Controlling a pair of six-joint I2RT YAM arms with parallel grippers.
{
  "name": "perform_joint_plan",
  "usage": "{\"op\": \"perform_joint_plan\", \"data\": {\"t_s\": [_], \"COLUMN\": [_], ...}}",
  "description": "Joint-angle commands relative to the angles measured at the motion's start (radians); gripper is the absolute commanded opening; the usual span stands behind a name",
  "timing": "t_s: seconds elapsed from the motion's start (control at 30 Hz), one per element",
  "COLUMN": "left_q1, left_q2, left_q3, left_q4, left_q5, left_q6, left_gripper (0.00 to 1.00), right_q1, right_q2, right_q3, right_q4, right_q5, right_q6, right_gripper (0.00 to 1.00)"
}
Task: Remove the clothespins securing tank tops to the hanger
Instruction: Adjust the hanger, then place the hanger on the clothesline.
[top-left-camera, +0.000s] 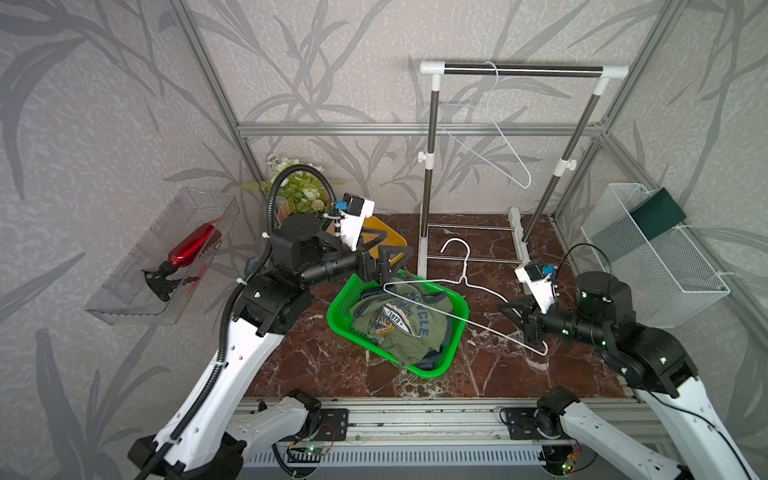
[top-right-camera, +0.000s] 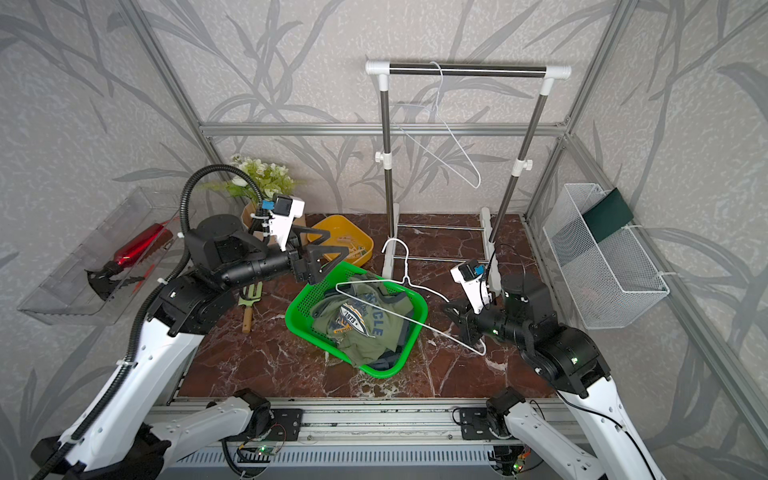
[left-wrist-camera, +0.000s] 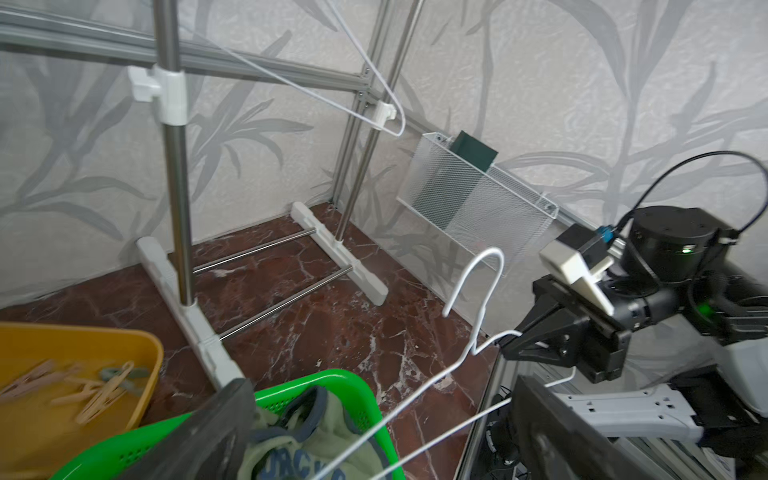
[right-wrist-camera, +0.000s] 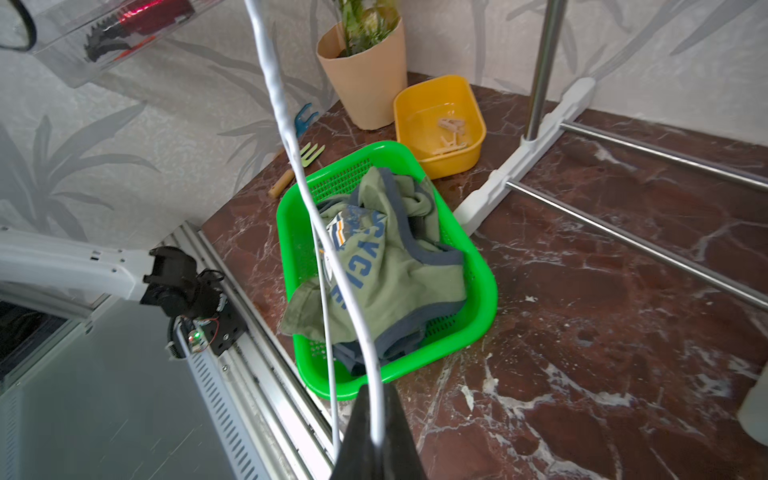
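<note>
The right gripper (top-left-camera: 510, 311) is pinching the hanger (right-wrist-camera: 274, 87). Its long axis is running toward the left gripper (top-right-camera: 334, 246), whose jaws are standing spread.

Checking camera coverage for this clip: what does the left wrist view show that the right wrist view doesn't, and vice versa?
Only left wrist: the right end effector shut on the white hanger, the mesh wall basket, the rack hanger.
Only right wrist: the plant pot, garden fork, red bottle.
Both: the white hanger, green basket with the olive tank top, yellow tray holding clothespins.
</note>
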Motion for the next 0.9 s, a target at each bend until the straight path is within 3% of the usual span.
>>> {"op": "perform_joint_plan", "data": {"t_s": [0.0,0.23,0.37,0.57,0.6,0.7,0.87], "left_q1": [0.021,0.020,0.019,0.021,0.019,0.021,0.021], "left_q2": [0.002,-0.071,-0.057,-0.037,-0.030,-0.012,-0.003], "left_q3": [-0.123,-0.359,-0.389,-0.392,-0.389,-0.386,-0.392], "left_q4": [-0.107,0.031,0.039,0.067,0.066,0.063,0.078], "left_q5": [-0.084,-0.033,-0.011,0.009,0.013,0.026,0.049], "left_q6": [-0.039,-0.150,-0.141,-0.148,-0.146,-0.142,-0.166], "left_gripper": [0.96,0.93,0.90,0.89,0.89,0.88,0.86], "right_q1": [0.004,-0.008,-0.073,-0.246,-0.260,-0.263,-0.261], "right_q2": [0.053,0.263,0.394,0.495,0.525,0.643,0.788], "right_q3": [0.123,0.405,0.587,0.687,0.728,0.874,0.967], "right_q4": [0.106,0.269,0.271,0.387,0.373,0.327,0.394], "right_q5": [0.132,0.268,0.401,0.358,0.349,0.333,0.281], "right_q6": [-0.007,-0.082,-0.144,-0.144,-0.072,-0.076,-0.016], "right_gripper": [0.00,0.00,0.00,0.00,0.00,0.00,0.00]}}
